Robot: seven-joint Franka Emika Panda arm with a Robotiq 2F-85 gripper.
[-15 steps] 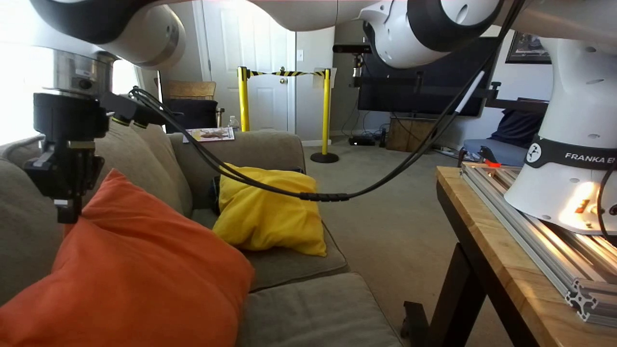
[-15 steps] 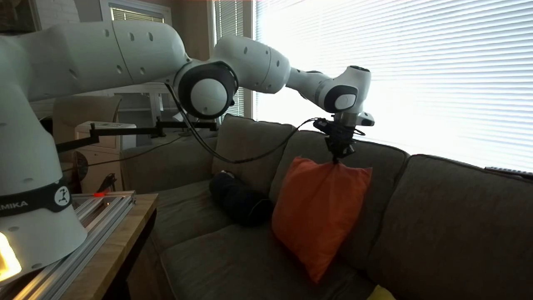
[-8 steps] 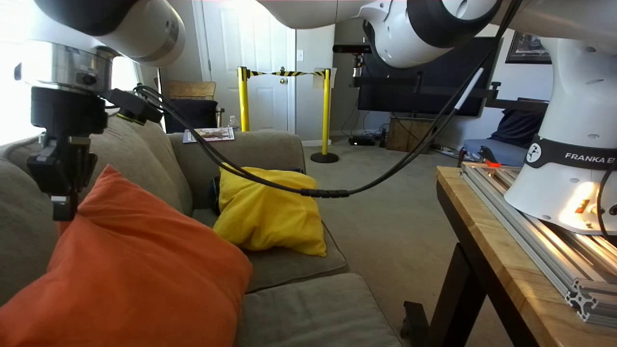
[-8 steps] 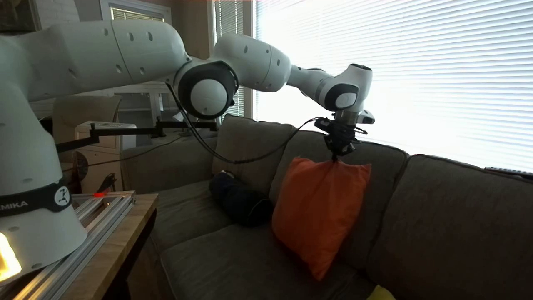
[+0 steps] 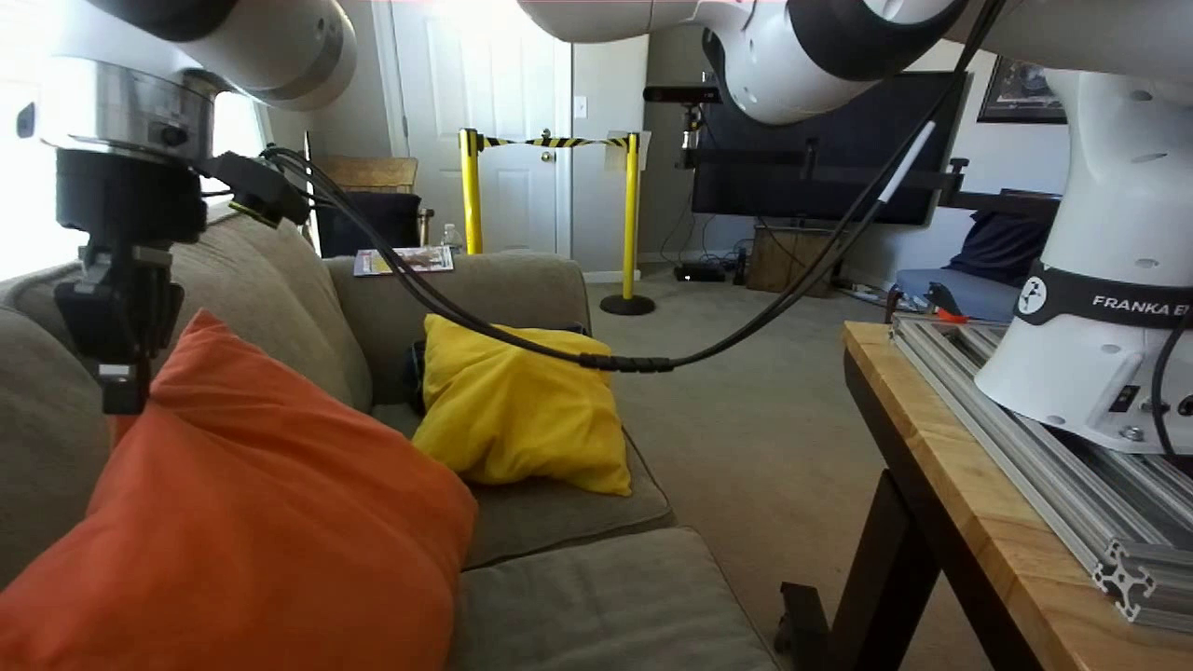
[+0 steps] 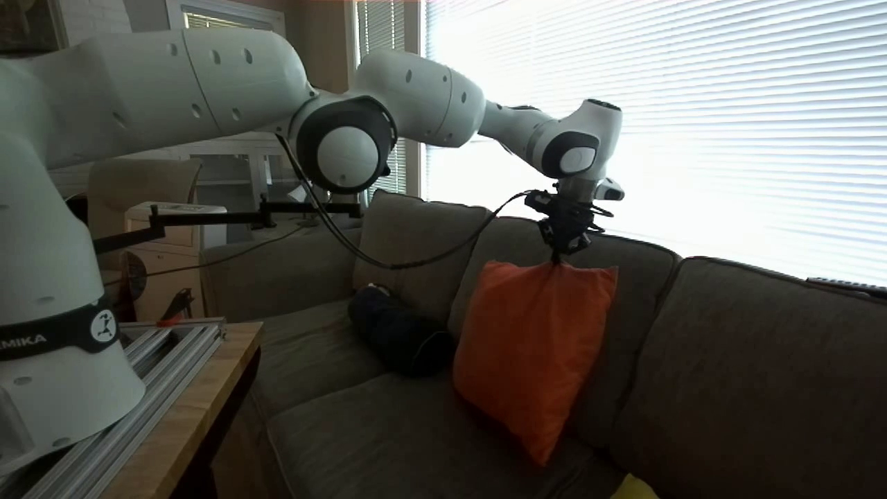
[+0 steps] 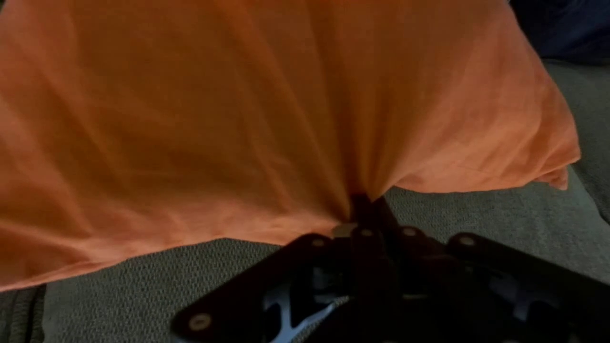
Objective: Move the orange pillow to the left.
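Observation:
The orange pillow (image 5: 280, 531) stands tilted on the couch against the back cushions. In an exterior view (image 6: 530, 346) it stands on one corner, its top edge bunched up under the gripper. My gripper (image 6: 556, 258) points down and is shut on that top edge; it also shows in an exterior view (image 5: 128, 399). In the wrist view the dark fingers (image 7: 369, 202) are together, and folds of the pillow (image 7: 228, 119) run into them. The pinched cloth between the fingertips is mostly hidden.
A yellow pillow (image 5: 527, 405) lies on the couch (image 5: 596, 606). A dark rolled bolster (image 6: 398, 333) lies beside the orange pillow. Couch back cushions (image 6: 755, 360) stand behind, under a bright window (image 6: 693, 125). The robot's wooden table (image 5: 1002, 522) stands in front of the couch.
My gripper has risen slightly with the pillow's top edge still in it. The pillow has shifted a little, its lower corner moving slightly toward the yellow pillow's side.

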